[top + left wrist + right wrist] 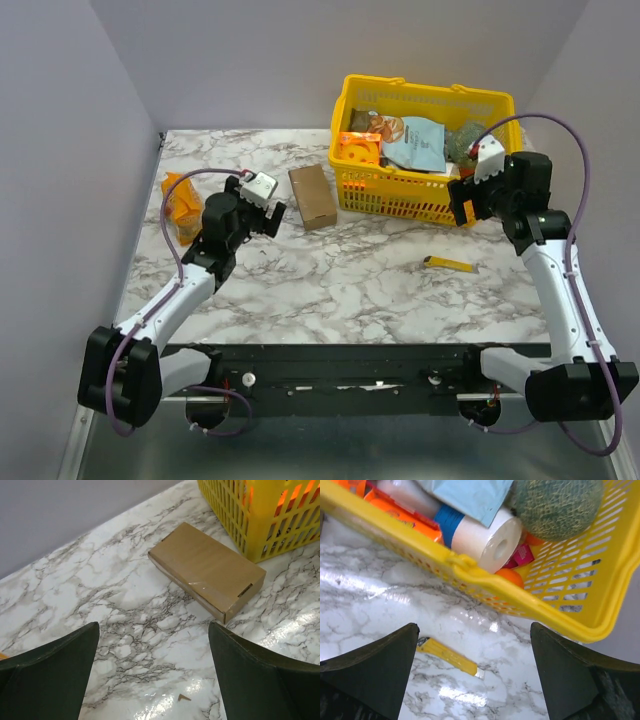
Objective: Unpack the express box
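Observation:
The express box (312, 196) is a small brown carton lying flat and closed on the marble table, just left of the yellow basket. In the left wrist view the express box (207, 570) shows a strip of clear tape on its near side. My left gripper (271, 216) hovers open just left of the box and holds nothing; in its own view the left gripper (154, 628) frames bare marble short of the box. My right gripper (462, 203) stands open and empty at the basket's front right corner. Below the right gripper (474, 628) is the yellow utility knife.
The yellow mesh basket (400, 200) at the back holds packets, a paper roll (487, 540) and a green ball (555, 502). A yellow utility knife (450, 264) lies on the table right of centre. An orange snack packet (180, 205) stands at the far left.

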